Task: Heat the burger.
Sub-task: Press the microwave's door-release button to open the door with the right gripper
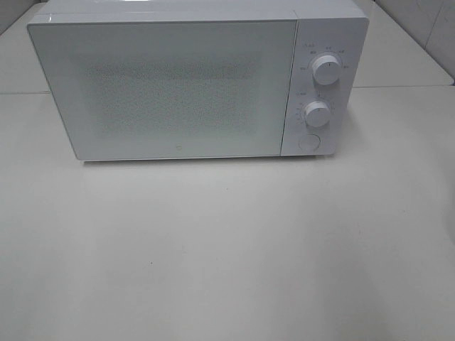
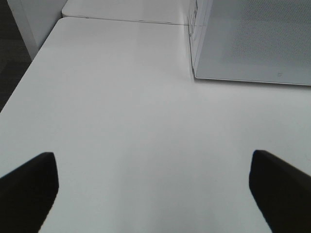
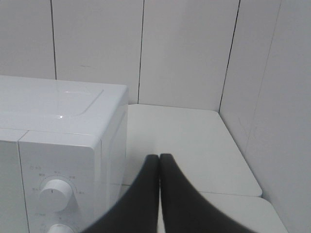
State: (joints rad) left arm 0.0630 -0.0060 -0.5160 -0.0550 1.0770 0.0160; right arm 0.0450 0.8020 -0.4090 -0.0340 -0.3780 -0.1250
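Microwave (image 1: pixel 170 89) shut on the desk (image 1: pixel 227 249); burger's spot can't be told.
L hand (image 2: pixel 155 194) spread wide, off the microwave's front corner; R hand (image 3: pixel 159 156) pressed together, empty (by the microwave's knob (image 3: pixel 56 192) side).

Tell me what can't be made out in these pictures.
- Burger: in no view; the closed microwave door hides the inside, exterior high.
- Markings round the dials: too small to read, exterior high and right wrist.
- Arms: outside exterior high; wrist views show only fingers of left gripper, right gripper.
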